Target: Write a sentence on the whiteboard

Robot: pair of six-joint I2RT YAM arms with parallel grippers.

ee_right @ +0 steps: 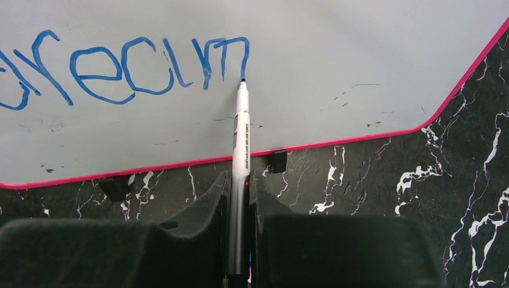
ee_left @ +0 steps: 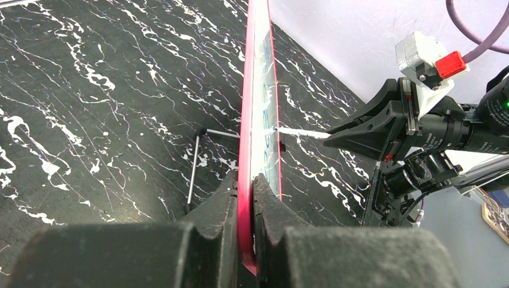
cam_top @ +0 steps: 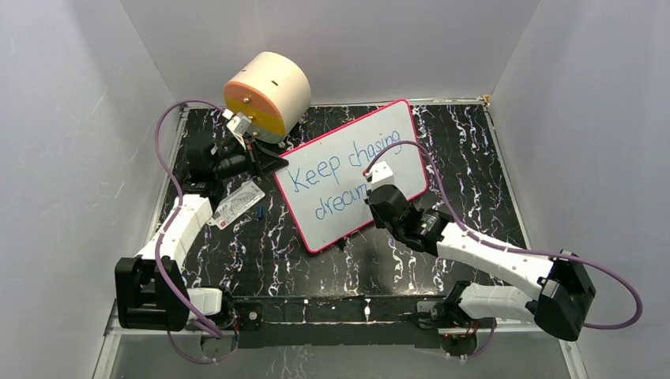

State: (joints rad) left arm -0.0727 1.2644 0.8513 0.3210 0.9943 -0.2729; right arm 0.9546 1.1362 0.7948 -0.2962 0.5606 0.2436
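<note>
The whiteboard [cam_top: 325, 229] stands tilted on the black marbled table, pink-red border all round. The sentence [cam_top: 340, 170] in blue reads "Keep chasing" above an unfinished "dream" [ee_right: 138, 66]. My left gripper [cam_top: 272, 162] is shut on the board's left edge; the wrist view shows its jaws clamped on the pink rim [ee_left: 246, 186], with the board [ee_left: 261, 102] edge-on. My right gripper [ee_right: 240, 180] is shut on a white marker [ee_right: 242, 132]. Its blue tip touches the board at the end of the last stroke. The left wrist view also shows that marker [ee_left: 300, 132] meeting the board.
A cream and orange cylinder [cam_top: 267, 95] sits behind the board's left corner. A small white printed card [cam_top: 237, 204] and a small blue piece [cam_top: 260, 212] lie left of the board. A thin metal stand leg [ee_left: 193, 168] props the board. White walls enclose the table.
</note>
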